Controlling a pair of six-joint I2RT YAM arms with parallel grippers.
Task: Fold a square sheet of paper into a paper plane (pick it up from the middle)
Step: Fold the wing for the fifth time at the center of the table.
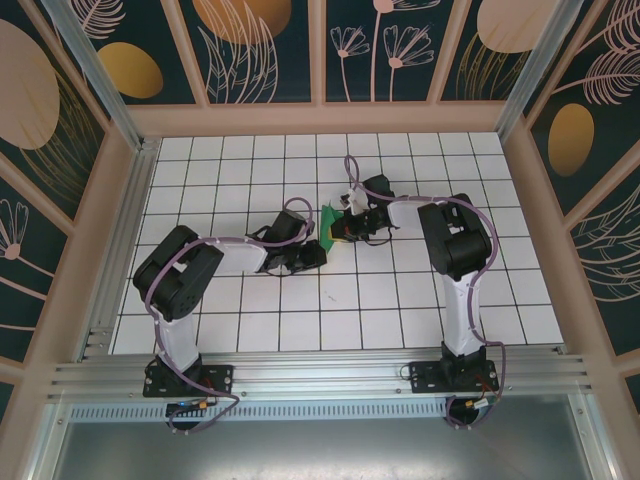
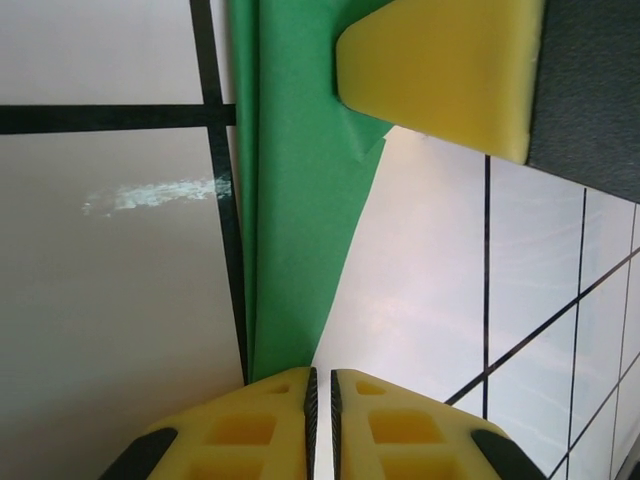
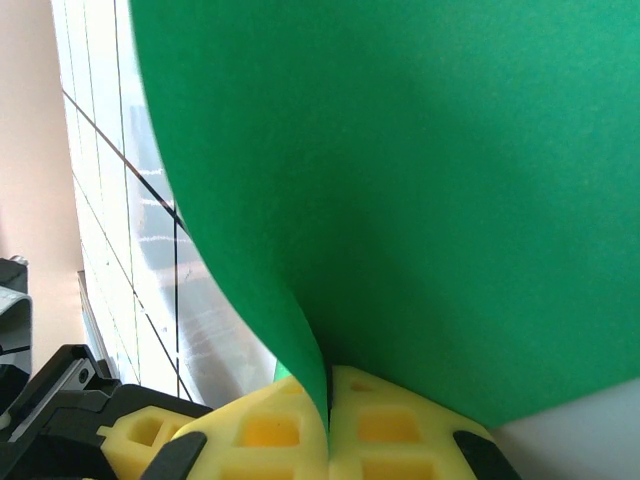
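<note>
**Top view.** Green paper sheet (image 1: 331, 222) close to the centre of the white tiled table (image 1: 250, 320), seen as a small narrow patch with its long axis running from 12 to 6 o'clock. Left gripper (image 1: 312, 256) at the sheet's 7 o'clock, right gripper (image 1: 352, 226) at its 3 o'clock, both right against the paper.

**Left wrist view.** Plain matte green, doubled along a straight crease running from 12 to 6 o'clock. Darker narrow strip on the 9 o'clock side of the crease, broader lighter face on the 3 o'clock side, the whole tapering to a narrow end at 6 o'clock. Small wrinkle beside the right gripper's yellow pad (image 2: 440, 70) at 1 o'clock. Left jaws drawn almost together with a thin slit between them. Narrow end of the paper meeting the tip of the 9 o'clock finger; whether nipped or merely touched, not determinable.

**Right wrist view.** Smooth, unmarked green surface across most of the frame, bowed, with its 9 o'clock edge curving down to 6 o'clock. Right jaws closed tight on that lower edge, the paper entering the seam between the two yellow pads.
</note>
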